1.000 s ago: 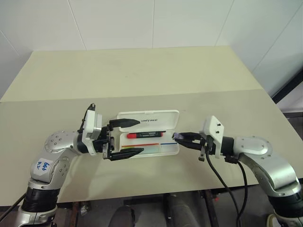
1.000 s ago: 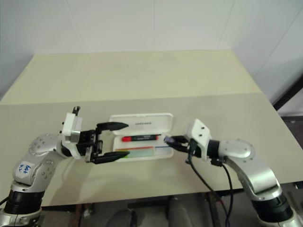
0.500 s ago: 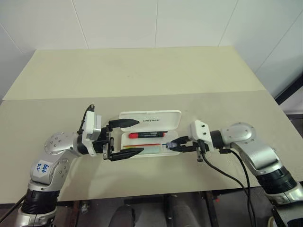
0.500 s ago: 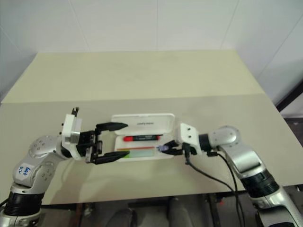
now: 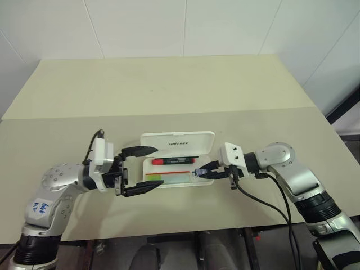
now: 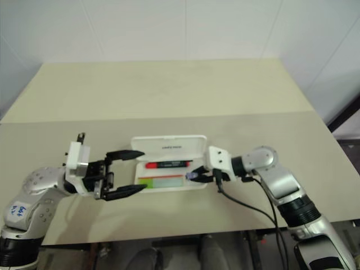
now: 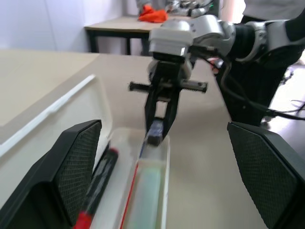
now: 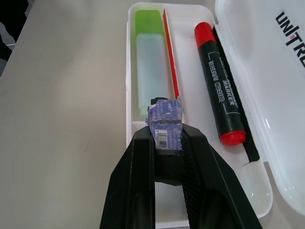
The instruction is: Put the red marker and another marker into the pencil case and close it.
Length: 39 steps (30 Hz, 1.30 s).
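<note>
The white pencil case (image 5: pixel 178 160) lies open on the beige table (image 5: pixel 169 90), lid folded back. Inside it, the red marker (image 8: pixel 220 86) rests along the lid side and the green highlighter (image 8: pixel 151 62) along the front side, a red divider strip between them. My right gripper (image 8: pixel 167 138) is clenched on a small blue-wrapped block (image 8: pixel 166 121) above the case's right end. My left gripper (image 5: pixel 140 171) is spread wide at the case's left end, grasping nothing.
</note>
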### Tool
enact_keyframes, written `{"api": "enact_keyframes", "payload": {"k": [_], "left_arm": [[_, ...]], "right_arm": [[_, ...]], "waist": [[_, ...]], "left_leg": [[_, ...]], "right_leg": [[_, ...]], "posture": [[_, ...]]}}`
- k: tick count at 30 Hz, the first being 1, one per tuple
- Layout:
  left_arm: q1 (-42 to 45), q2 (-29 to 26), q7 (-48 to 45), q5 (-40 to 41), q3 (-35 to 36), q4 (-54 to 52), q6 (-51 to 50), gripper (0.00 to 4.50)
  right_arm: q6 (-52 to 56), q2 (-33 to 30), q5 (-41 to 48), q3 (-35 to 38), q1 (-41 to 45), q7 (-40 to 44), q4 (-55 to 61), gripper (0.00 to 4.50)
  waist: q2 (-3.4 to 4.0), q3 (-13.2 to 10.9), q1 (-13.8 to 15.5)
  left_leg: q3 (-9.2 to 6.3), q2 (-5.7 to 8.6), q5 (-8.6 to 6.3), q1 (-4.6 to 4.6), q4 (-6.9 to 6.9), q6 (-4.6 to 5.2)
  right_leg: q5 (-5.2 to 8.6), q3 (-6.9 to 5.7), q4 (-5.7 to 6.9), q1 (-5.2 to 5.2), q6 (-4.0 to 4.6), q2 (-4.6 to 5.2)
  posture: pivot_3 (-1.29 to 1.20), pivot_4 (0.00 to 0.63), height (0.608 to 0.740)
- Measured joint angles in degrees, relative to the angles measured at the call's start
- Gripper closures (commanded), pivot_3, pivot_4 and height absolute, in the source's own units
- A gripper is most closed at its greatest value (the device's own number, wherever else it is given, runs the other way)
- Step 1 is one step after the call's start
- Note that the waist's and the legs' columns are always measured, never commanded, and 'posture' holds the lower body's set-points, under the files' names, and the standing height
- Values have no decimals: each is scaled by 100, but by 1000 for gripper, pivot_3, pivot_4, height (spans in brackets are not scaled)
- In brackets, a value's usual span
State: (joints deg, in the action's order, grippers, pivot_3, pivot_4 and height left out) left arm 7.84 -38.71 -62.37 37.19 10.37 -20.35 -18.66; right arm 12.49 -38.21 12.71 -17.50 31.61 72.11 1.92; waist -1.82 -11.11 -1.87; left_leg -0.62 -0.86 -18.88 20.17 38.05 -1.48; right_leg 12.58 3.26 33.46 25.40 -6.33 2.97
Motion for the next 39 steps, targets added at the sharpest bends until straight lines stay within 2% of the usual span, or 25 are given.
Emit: {"api": "enact_keyframes", "payload": {"k": [3, 9, 23, 39], "left_arm": [[-274, -192, -102, -2, 183, 4, 6, 0], [-438, -526, -299, -23, 544, 124, 151, 0], [-707, -749, -1081, 88, 954, 439, 248, 0], [-801, -937, -1428, 100, 1231, 781, 299, 0]], "right_arm": [[-9, 3, -4, 0, 2, 51, -19, 4119], [-91, 82, -69, -4, 110, 138, -226, 4119], [-241, 206, -245, -5, 185, 219, -602, 4119], [-236, 108, -250, 3, 186, 285, -674, 4119]], "waist": [[0, 0, 11], [0, 0, 13], [3, -2, 9], [3, -2, 8]], "left_leg": [[0, 0, 0, 1, 1, 0], [0, 0, 0, 0, 3, 0], [1, -3, -2, 0, 2, -4], [1, -5, -3, 0, 2, -5]], "right_leg": [[20, -1, 1, 0, 35, 0], [27, -1, 4, 1, 48, 1], [27, -5, 9, 4, 48, 1], [26, -9, 11, 6, 46, 1]], "posture": [[0, 150, 740], [0, 150, 740], [0, 150, 740], [0, 150, 740]]}}
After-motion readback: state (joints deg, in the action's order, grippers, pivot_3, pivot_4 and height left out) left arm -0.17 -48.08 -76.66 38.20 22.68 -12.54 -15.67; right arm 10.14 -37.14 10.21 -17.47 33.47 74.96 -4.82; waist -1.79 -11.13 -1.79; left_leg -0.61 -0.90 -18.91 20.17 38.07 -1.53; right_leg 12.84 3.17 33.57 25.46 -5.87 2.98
